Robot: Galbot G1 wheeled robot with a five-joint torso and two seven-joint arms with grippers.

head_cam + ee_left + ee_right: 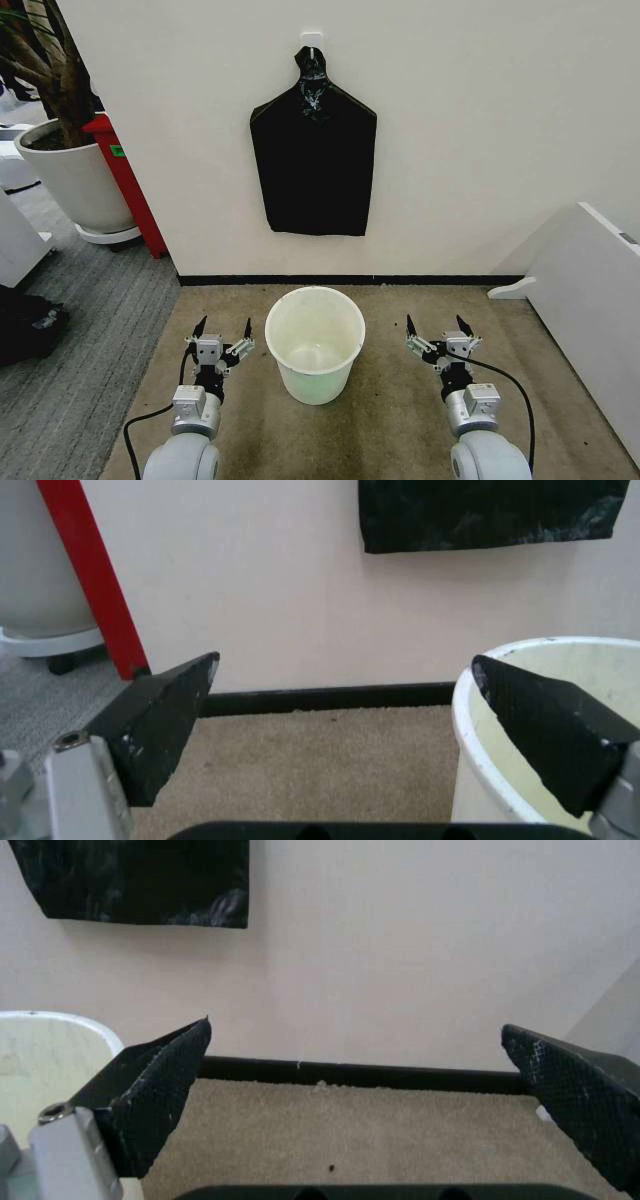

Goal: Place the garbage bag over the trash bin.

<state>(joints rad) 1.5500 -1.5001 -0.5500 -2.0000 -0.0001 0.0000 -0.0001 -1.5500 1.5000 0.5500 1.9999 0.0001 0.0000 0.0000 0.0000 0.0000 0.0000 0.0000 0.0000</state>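
Trash bin (pixel 314 343): cream-white, upright on the carpet floor (pixel 400 420), mouth open and unlined, midway between both arms.

Black bag bundle (pixel 313 160): hangs flat from a wall hook (pixel 312 38), long axis vertical, up and ahead of the bin, well apart from both arms and about equally far from each.

Left end effector (pixel 222 328): low, just beside the bin, fingers spread wide, holding nothing.

Right end effector (pixel 439 326): low, somewhat farther from the bin, likewise spread and holding nothing; both point at the wall.

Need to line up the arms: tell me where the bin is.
In the head view the bin stands on the carpet between the left gripper and right gripper, below the black bundle.
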